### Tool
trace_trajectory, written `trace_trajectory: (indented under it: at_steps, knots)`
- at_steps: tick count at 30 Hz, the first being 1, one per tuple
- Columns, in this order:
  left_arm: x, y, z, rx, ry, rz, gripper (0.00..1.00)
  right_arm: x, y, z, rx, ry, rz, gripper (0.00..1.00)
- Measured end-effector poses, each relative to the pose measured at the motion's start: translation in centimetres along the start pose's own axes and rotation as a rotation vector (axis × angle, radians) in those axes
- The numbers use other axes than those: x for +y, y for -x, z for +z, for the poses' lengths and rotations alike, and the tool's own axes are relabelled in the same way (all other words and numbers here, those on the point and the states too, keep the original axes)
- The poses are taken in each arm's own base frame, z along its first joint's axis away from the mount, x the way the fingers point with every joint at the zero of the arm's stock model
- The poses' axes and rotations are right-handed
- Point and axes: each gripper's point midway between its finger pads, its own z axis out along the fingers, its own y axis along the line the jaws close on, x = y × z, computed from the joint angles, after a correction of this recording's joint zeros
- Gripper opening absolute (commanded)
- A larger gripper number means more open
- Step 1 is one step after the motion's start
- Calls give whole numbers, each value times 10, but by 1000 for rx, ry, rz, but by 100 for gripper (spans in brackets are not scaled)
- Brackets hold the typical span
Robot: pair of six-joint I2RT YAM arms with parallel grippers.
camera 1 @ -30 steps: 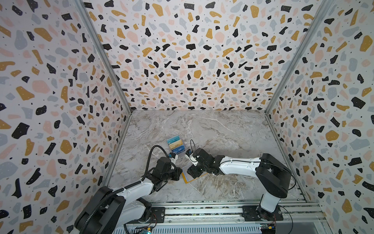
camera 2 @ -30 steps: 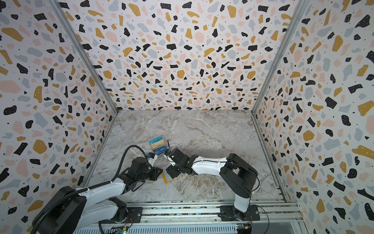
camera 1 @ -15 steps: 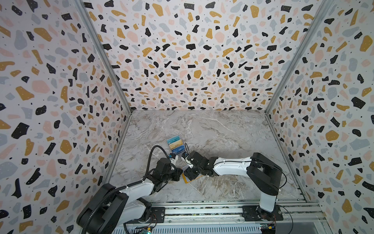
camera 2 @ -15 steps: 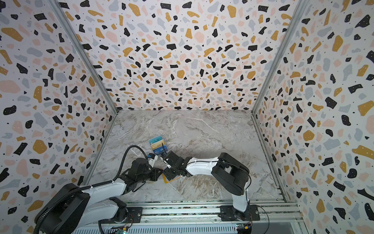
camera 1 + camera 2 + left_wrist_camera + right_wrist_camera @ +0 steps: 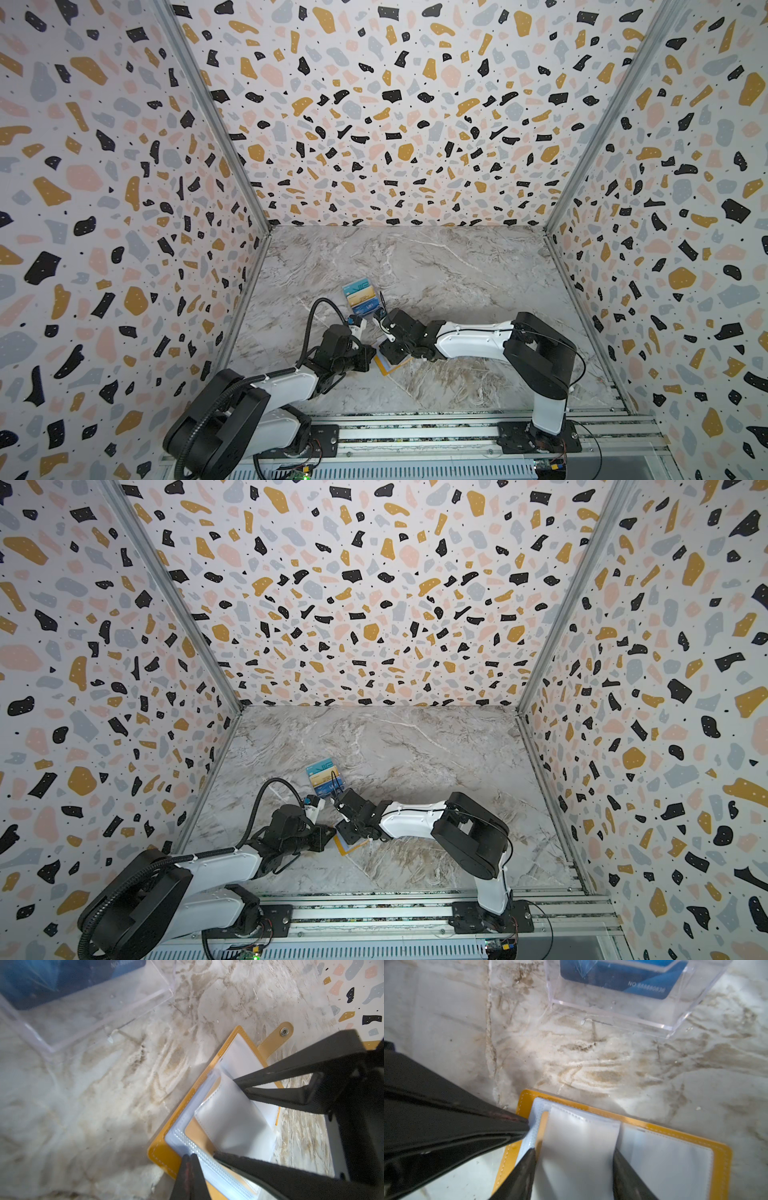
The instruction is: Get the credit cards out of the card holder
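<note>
The card holder (image 5: 390, 366) (image 5: 351, 846) is a mustard-yellow wallet lying open on the marble, its clear sleeves showing. My left gripper (image 5: 189, 1155) (image 5: 526, 1126) is shut, with its tips pressed on the stitched spine of the sleeves. My right gripper (image 5: 574, 1150) (image 5: 225, 1118) straddles one raised plastic sleeve (image 5: 577, 1136). Both of its fingers touch the sleeve's sides, and the sleeve bows up between them. Teal, beige and dark blue credit cards (image 5: 360, 297) (image 5: 324, 776) lie farther back. No card shows plainly inside the holder's sleeves.
A clear acrylic tray (image 5: 612, 1014) (image 5: 104, 1022) holds the credit cards, just beyond the holder. The holder's snap tab (image 5: 283, 1031) sticks out on the marble. Terrazzo walls close in three sides, and both arms meet near the front left.
My right gripper has slid left over the holder and its jaws have narrowed onto the raised sleeve. The left gripper has stayed shut on the spine.
</note>
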Motion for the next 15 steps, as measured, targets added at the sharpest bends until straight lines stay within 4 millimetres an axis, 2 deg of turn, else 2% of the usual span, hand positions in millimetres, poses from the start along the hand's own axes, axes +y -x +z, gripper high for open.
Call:
trace_trajectory:
  at_steps: [15]
  knots:
    - [1,2,3,-21,-5,-11,0,-17,1,-4,21,-90,29,51]
